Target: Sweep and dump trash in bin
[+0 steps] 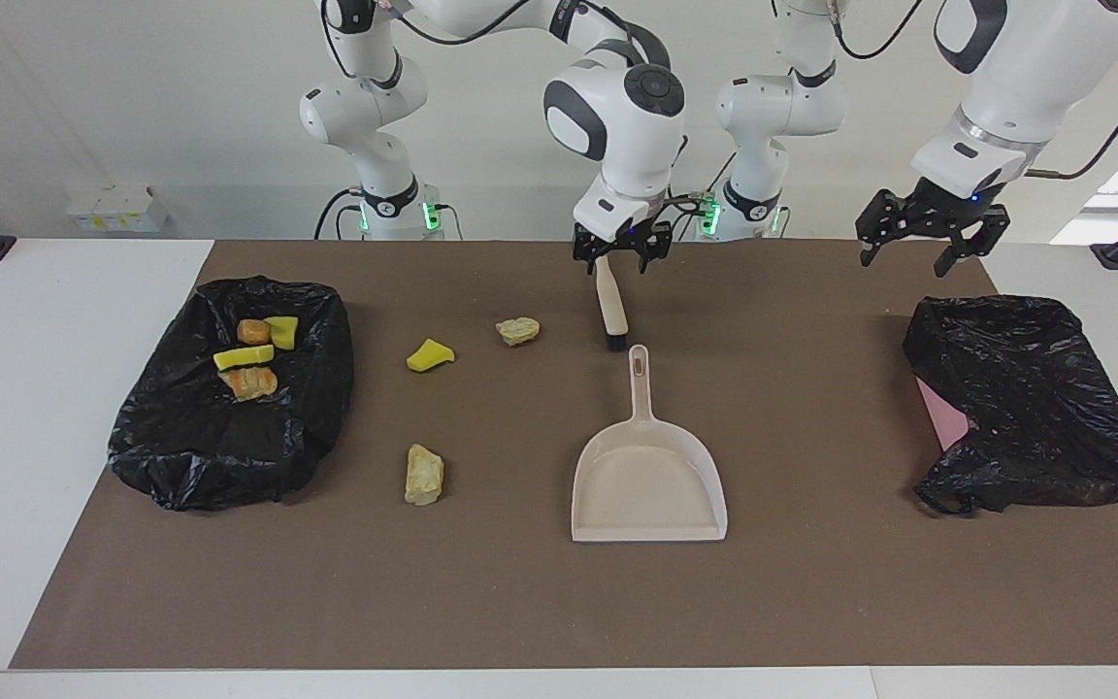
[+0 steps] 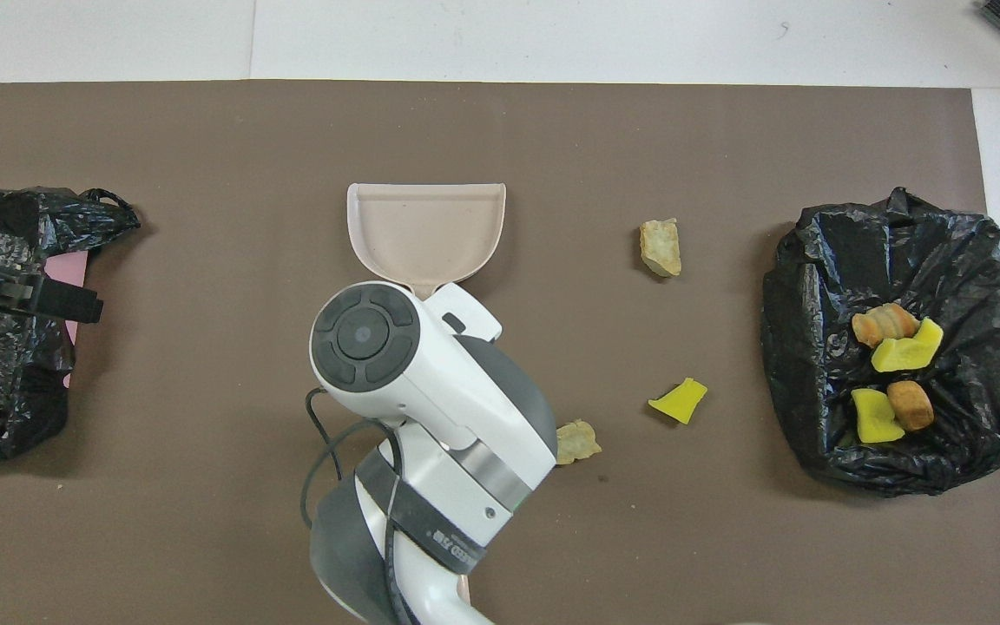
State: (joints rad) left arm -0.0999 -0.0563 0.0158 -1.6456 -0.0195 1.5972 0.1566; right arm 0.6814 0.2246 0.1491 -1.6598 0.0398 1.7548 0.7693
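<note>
Trash (image 1: 424, 474) lies in two lots on the brown mat (image 1: 811, 602): three loose lumps, two tan and one yellow (image 1: 430, 355), sit between the dustpan (image 1: 649, 485) and the black-lined bin (image 1: 229, 388) at the right arm's end of the bench, while four more pieces (image 1: 250, 359) rest inside that bin. The empty pink dustpan lies flat mid-mat, handle toward the robots. Just nearer the robots lies a pale brush (image 1: 610, 309), its dark bristle end almost touching the dustpan handle. The right gripper (image 1: 621, 245) hangs over the brush's upper end, jaws spread and apparently holding nothing, though the brush handle is partly hidden beneath it. The left gripper (image 1: 928, 238) waits with jaws wide above a second black bag (image 1: 1035, 398) at the left arm's end.
</note>
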